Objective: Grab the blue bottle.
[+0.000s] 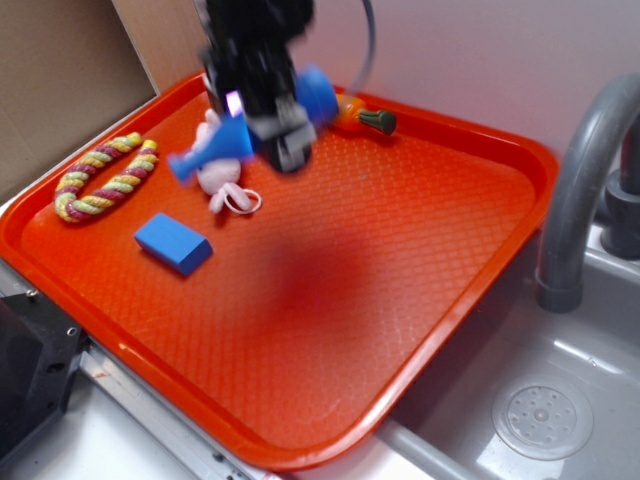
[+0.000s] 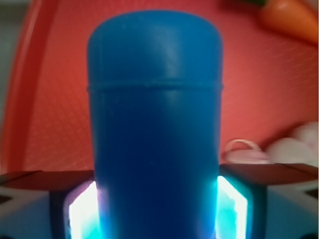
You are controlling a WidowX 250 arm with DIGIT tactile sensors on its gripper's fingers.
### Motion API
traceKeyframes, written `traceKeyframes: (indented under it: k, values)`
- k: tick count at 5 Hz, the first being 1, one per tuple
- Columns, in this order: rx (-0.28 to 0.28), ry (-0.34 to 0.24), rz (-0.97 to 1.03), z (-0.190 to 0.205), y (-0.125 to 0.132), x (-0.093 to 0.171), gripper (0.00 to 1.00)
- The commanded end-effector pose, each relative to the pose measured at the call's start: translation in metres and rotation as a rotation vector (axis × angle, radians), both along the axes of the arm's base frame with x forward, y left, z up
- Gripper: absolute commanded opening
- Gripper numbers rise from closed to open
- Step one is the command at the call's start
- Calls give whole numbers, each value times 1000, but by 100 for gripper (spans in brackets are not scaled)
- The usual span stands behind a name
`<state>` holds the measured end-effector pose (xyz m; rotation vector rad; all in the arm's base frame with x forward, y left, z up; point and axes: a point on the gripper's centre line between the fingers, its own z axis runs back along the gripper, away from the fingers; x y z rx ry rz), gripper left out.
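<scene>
One gripper, jaws clamped on one blue bottle, held tilted above the far left part of one orange tray. On tray: one blue block, one rope ring, one toy carrot, one white toy under the bottle. One grey faucet beside tray.

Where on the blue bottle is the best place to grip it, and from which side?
Grip the blue bottle across its wide cylindrical body, not the narrow neck or flared lip. The straight walls suit flat fingers closing from the two sides. The gripper holds it that way now: the wrist view shows a finger against each side wall.
</scene>
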<state>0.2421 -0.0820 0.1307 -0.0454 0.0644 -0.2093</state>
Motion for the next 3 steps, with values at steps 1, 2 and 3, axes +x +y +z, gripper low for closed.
traceKeyframes:
  k: [1, 2, 3]
  values:
    - [-65, -162, 171, 88, 62, 10, 0]
    - [-57, -192, 201, 96, 60, 9, 0]
    - [-7, -214, 112, 92, 50, 10, 0]
